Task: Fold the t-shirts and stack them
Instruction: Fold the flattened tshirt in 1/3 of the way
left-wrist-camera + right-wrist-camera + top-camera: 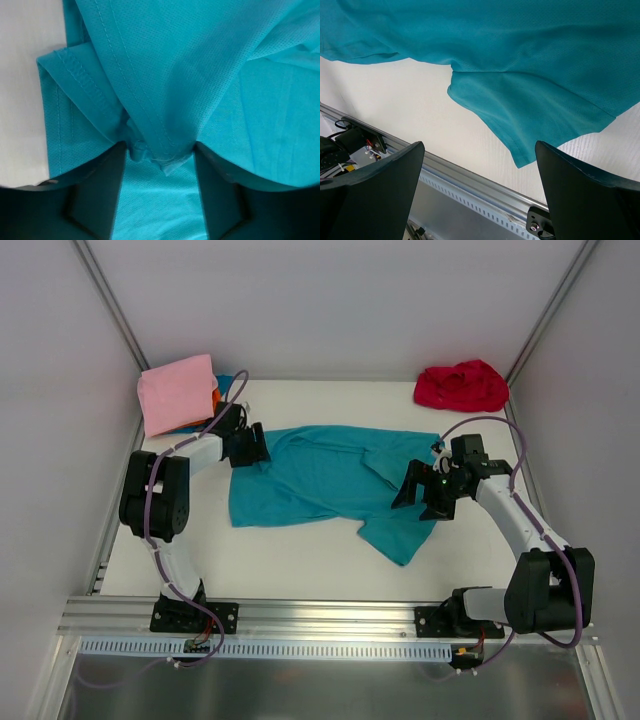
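Note:
A teal t-shirt (320, 480) lies spread and rumpled across the middle of the white table (300, 555). My left gripper (256, 448) is at the shirt's left edge. In the left wrist view the gripper (159, 155) is open, its dark fingers (100, 200) apart, and a bunched hem of the teal t-shirt (200, 75) lies loose between the tips. My right gripper (415, 495) hovers open above the shirt's right side. In the right wrist view the gripper (479, 145) holds nothing, and a sleeve of the teal t-shirt (520, 105) lies beyond it.
A folded pink t-shirt (176, 390) sits at the back left on top of orange (214, 397) and blue (226, 383) cloth. A crumpled red t-shirt (462, 386) lies at the back right. An aluminium rail (320, 615) runs along the near edge. White walls enclose the table.

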